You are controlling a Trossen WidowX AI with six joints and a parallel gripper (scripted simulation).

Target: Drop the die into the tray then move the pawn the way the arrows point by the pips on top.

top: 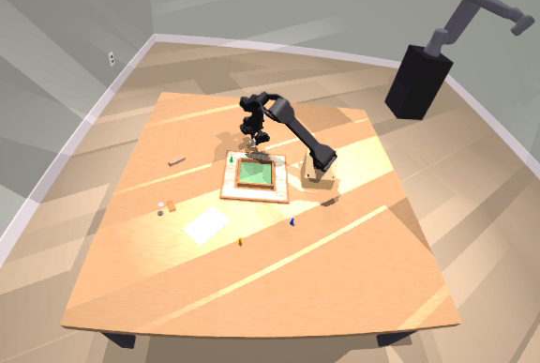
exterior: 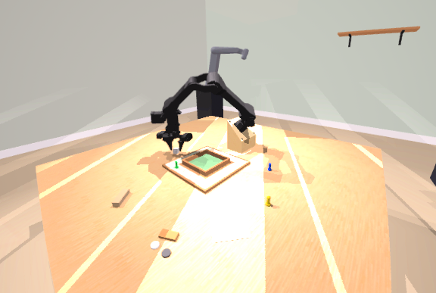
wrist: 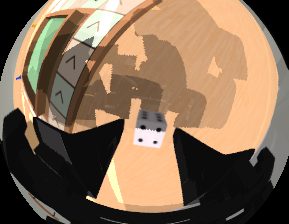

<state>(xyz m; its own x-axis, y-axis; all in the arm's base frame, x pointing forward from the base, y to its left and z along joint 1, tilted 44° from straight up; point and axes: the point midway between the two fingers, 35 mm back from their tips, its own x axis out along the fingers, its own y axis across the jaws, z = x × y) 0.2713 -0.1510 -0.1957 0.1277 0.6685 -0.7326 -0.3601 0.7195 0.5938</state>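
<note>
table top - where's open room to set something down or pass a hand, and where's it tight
Free patches: the wide near stretch below the white sheet and yellow pawn, and the right side beyond the blue pawn. Crowded: the far edge of the board, where the gripper straddles the die, with the arm's base block alongside.
</note>
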